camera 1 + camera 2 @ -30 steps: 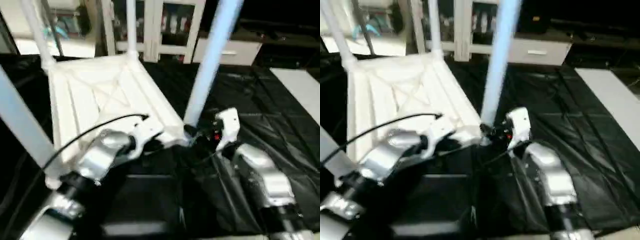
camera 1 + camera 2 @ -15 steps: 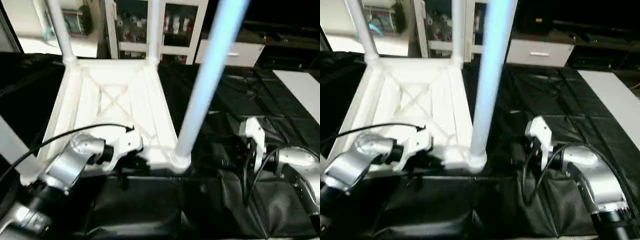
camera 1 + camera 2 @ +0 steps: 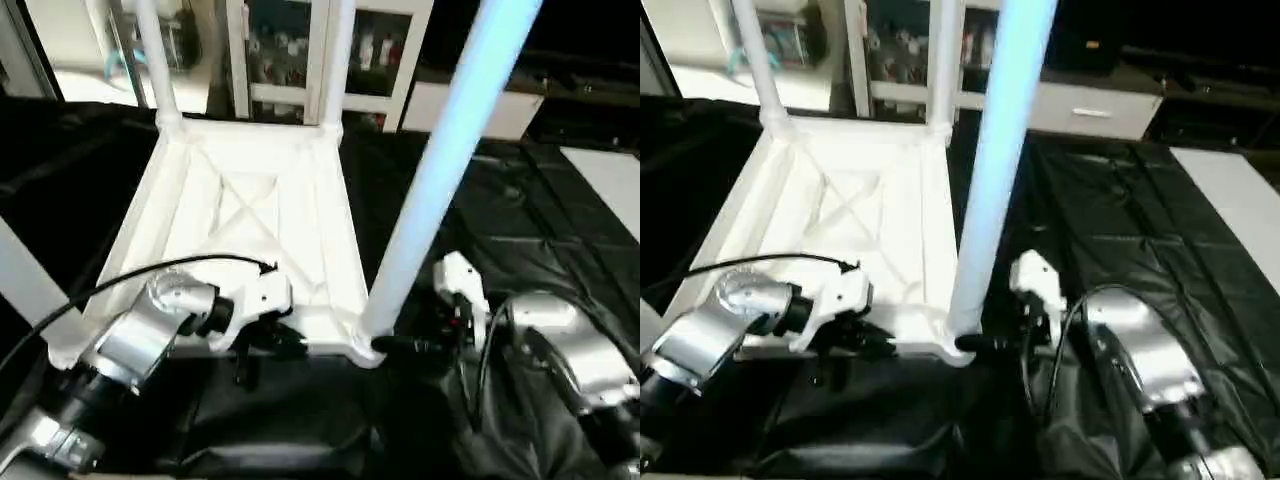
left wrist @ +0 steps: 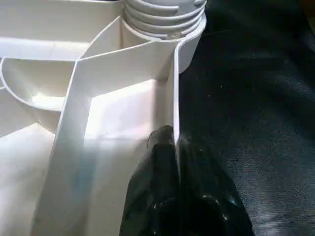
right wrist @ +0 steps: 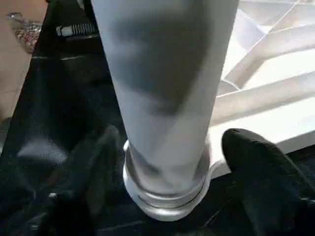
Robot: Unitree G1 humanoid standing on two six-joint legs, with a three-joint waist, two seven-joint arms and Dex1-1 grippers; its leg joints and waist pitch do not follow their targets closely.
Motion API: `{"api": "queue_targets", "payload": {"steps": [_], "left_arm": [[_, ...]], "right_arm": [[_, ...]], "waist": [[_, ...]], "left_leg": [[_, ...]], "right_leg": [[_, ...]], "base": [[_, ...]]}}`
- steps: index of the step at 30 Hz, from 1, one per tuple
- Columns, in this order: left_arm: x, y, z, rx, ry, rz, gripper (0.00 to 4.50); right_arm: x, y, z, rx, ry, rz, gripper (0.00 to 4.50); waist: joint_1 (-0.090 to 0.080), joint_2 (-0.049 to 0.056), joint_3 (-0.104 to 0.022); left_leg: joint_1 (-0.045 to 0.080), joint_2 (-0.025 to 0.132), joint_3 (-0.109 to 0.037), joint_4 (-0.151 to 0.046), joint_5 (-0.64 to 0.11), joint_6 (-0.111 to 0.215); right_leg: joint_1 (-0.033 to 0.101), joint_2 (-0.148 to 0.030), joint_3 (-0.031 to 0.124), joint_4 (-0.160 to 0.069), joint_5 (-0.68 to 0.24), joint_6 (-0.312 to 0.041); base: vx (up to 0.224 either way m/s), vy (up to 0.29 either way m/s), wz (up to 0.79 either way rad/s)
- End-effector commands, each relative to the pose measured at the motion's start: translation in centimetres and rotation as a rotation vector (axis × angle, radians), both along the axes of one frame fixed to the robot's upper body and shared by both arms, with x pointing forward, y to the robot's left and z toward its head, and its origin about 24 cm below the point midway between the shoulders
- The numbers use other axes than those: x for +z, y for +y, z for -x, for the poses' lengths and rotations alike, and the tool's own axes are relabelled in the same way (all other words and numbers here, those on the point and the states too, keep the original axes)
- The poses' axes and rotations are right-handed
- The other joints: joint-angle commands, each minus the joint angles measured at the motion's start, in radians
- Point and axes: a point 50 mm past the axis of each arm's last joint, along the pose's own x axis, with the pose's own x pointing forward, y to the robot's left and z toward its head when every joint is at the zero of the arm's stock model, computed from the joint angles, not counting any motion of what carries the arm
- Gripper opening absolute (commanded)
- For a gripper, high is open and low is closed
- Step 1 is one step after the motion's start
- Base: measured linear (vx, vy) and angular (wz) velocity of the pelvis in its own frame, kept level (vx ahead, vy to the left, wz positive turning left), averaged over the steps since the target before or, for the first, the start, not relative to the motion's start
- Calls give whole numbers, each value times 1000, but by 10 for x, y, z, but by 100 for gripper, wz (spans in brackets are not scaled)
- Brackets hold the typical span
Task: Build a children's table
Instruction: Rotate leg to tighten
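The white table top (image 3: 240, 215) lies upside down on black sheeting, its X-ribs facing up. Legs stand in its corner sockets: two at the far corners (image 3: 152, 50) (image 3: 336, 55), one at the near left (image 3: 25, 285) and one at the near right (image 3: 440, 190). My left gripper (image 3: 290, 342) is shut on the top's near rim; the left wrist view has its black fingers (image 4: 157, 162) pinching that thin wall. My right gripper (image 3: 395, 346) is open at the near right leg's base, with one finger (image 5: 93, 167) on each side of the leg (image 5: 162, 88) above its socket (image 5: 167, 196).
Crinkled black sheeting (image 3: 520, 200) covers the ground around the table top. White cabinets with glass doors (image 3: 280, 50) stand behind. A pale floor panel (image 3: 610, 180) lies at the far right. A black cable (image 3: 130, 280) arcs over my left forearm.
The camera has shifted. My right gripper, drawn back to the right half a second ago, has come back left to straddle the near right leg's base. The left gripper keeps its hold on the rim.
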Motion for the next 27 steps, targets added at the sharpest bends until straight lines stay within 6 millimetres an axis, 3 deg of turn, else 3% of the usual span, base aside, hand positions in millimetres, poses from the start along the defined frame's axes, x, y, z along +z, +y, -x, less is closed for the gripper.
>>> {"api": "queue_targets", "payload": {"steps": [1,11,14,18,22,27], "left_arm": [[0,-11,5,-69,22,11,0],[-1,-9,3,-65,23,-2,0],[-1,-9,3,-64,24,-3,0],[-1,-8,3,-64,27,-7,0],[-2,-9,3,-65,28,-11,0],[-3,-11,1,-57,24,-12,0]], "right_arm": [[2,-1,-2,28,-19,23,315],[-6,1,-4,77,15,20,236],[-7,1,-4,81,18,19,215],[-11,2,-2,102,35,26,207],[-16,3,-3,104,50,37,203],[-17,4,-5,54,63,6,201]], "waist": [[-2,-1,-62],[-2,2,-64],[-3,2,-60],[-4,4,-62],[-4,5,-64],[-5,5,-62]], "left_leg": [[3,33,-3,-74,-174,29],[4,33,-3,-73,-173,32],[5,34,-4,-75,-204,26],[6,35,-6,-76,-221,16],[6,34,-7,-76,-218,14],[7,34,-8,-78,-249,8]], "right_leg": [[51,-59,54,-54,-235,-214],[52,-57,54,-51,-219,-226],[51,-57,53,-58,-268,-214],[50,-58,53,-60,-284,-206],[52,-56,52,-56,-245,-217],[51,-57,52,-62,-294,-207]], "base": [[0,0,0],[0,0,0],[0,0,0],[0,0,0],[0,0,0],[0,0,0]]}}
